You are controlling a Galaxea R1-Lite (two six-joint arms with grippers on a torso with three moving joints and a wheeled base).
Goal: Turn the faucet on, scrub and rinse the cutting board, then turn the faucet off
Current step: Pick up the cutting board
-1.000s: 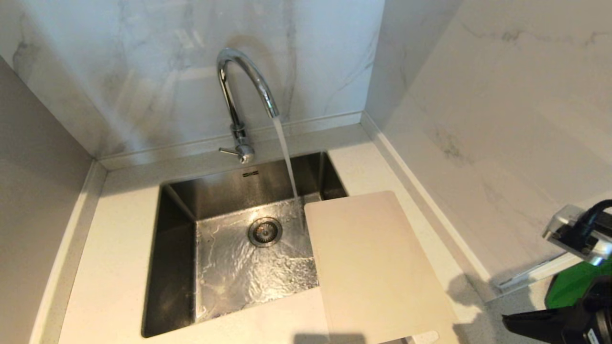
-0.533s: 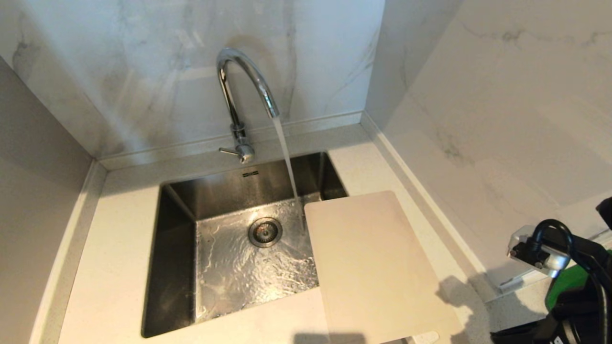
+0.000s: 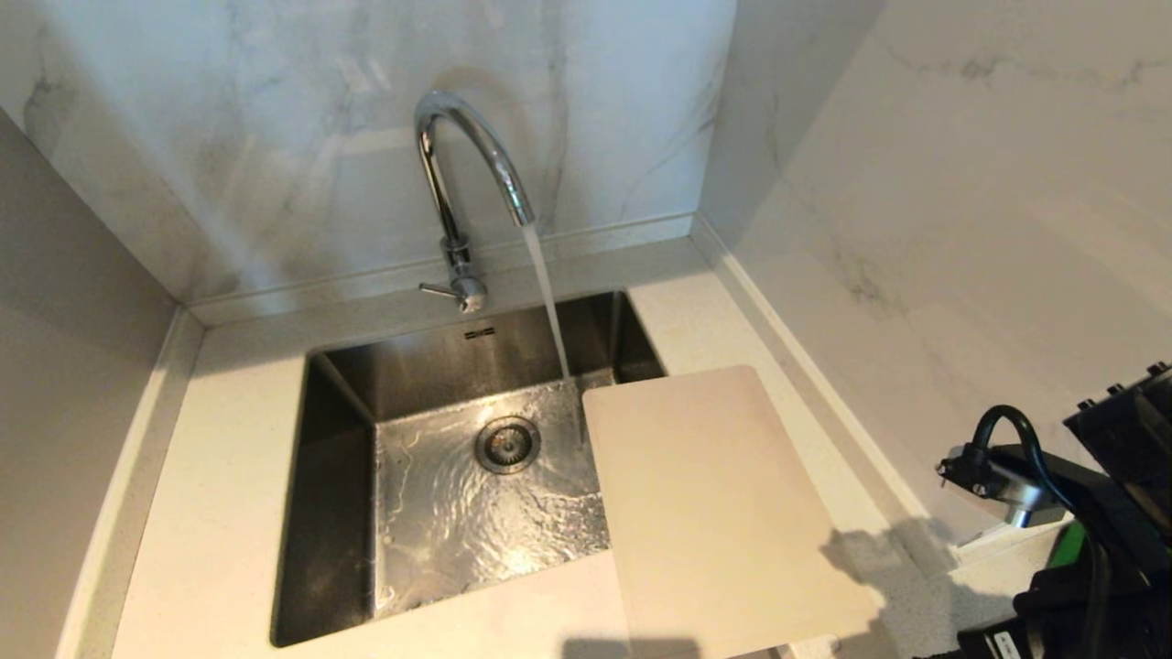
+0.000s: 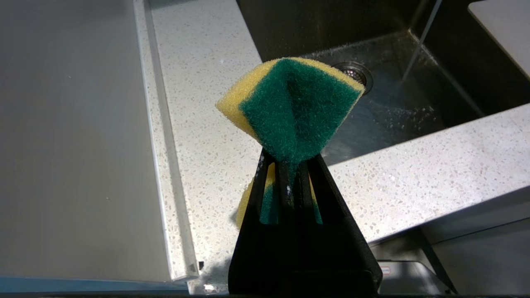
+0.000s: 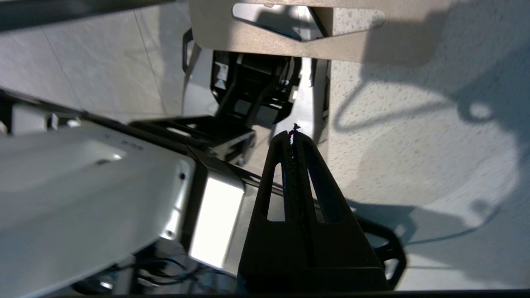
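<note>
A steel sink [image 3: 348,439] is set into a pale speckled tabletop [image 3: 229,513]. The faucet [image 3: 458,174] stands at the sink's back rim, and water falls from its arched spout into the basin just beside the drain. The cutting board [image 3: 714,513], a thin off-white rectangle, lies flat at the sink's right rim, one edge overhanging the basin, its slot handle at the end away from the faucet. The stream lands just beside the board's corner, not on it.

The left tool [image 4: 290,165] is clamped on a folded yellow and green sponge [image 4: 298,103], held above the tabletop on the sink's left side. The right tool [image 5: 295,136] is pressed shut and empty, hanging off the tabletop's front edge on the sink's right side, near the board's slot end.

Scrubbing looks like the step in hand. To do it well, carry the sponge across the sink to the board, green face down. The thin board will probably slide, so steady its slot end with the right tool.
</note>
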